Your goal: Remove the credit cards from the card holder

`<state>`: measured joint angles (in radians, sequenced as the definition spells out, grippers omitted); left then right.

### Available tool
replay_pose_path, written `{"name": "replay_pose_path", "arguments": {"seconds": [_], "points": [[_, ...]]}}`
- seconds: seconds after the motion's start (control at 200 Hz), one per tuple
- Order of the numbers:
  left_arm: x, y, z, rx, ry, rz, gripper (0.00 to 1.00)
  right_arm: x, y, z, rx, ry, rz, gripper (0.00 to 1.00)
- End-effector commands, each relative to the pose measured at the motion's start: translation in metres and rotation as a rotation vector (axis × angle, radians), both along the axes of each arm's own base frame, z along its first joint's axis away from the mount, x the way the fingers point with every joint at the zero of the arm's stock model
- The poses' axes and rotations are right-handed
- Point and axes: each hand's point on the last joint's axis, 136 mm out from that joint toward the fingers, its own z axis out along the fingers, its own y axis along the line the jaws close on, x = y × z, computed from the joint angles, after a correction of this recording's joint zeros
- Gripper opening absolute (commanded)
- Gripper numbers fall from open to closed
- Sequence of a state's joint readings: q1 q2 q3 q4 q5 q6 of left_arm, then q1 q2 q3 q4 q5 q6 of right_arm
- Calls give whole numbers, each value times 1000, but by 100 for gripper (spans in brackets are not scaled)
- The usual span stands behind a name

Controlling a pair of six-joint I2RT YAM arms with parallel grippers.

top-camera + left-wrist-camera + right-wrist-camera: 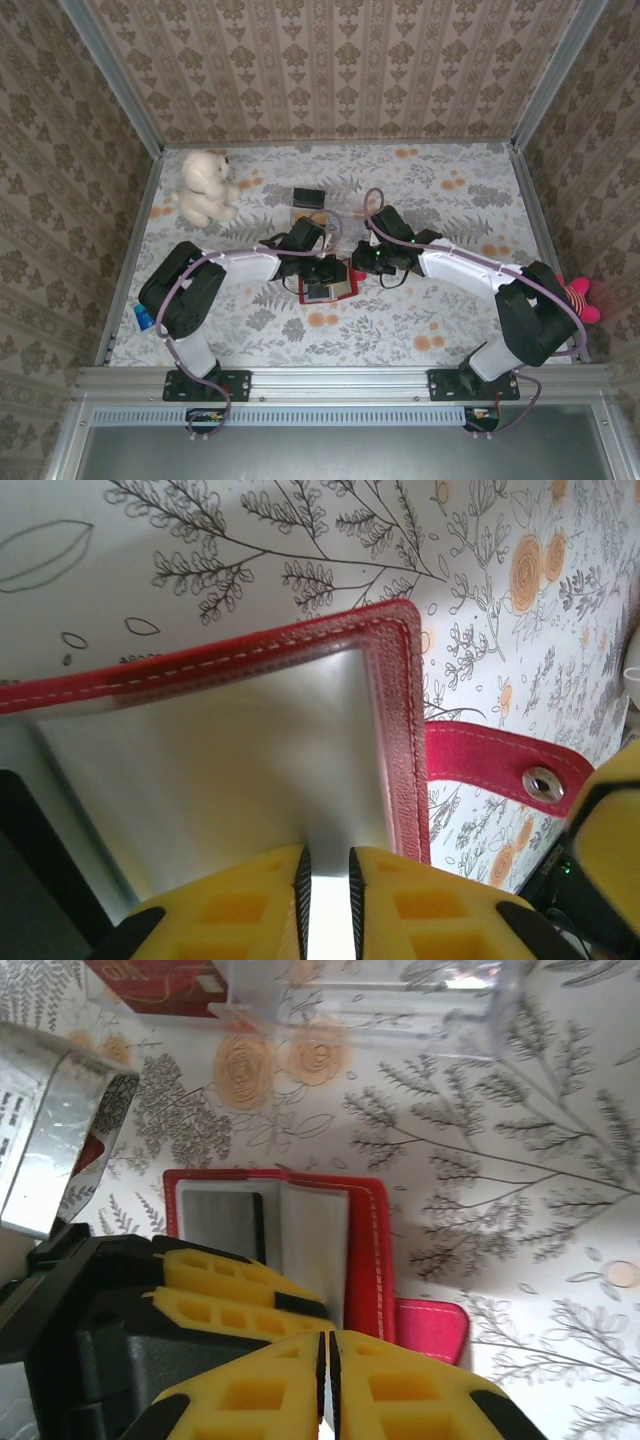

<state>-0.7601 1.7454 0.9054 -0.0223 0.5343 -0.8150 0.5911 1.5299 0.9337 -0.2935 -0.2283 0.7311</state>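
The red card holder [328, 290] lies open on the flowered table, its snap tab [500, 765] pointing away from the spine. A dark credit card [226, 1222] sits in the far greyish sleeve. My left gripper [325, 875] is closing on a pale sleeve page [230, 770] that rises from between its yellow fingers [240, 1290]. My right gripper [328, 1340] is slightly open above the holder's near edge [362, 1260], next to the tab. A thin pale sliver shows between its pads. I cannot tell what that sliver is.
A white teddy bear [207, 186] sits at the back left. A black block [308, 197] and a clear plastic tray [380, 1000] stand just behind the holder, with a red printed packet [160, 980] beside the tray. A pink toy [582, 298] lies at the right edge.
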Motion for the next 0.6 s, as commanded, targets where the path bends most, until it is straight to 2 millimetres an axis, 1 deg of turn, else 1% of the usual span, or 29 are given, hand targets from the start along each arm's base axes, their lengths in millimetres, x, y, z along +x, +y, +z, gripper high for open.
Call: {"name": "replay_pose_path", "arguments": {"seconds": [0.0,0.09,0.155,0.26,0.48,0.595], "points": [[0,6,8,-3,-17,2,17,2,22,4,65,15,32,12],[-1,9,8,1,-12,5,15,1,29,1,58,29,47,12],[0,14,9,8,-12,14,14,1,31,-5,44,52,50,11],[3,21,16,-1,-21,31,13,0,35,-15,32,86,52,11],[9,50,26,11,-40,93,14,-2,38,-28,1,132,55,11],[10,60,28,15,-44,115,16,-1,37,-29,-10,132,51,11]]}}
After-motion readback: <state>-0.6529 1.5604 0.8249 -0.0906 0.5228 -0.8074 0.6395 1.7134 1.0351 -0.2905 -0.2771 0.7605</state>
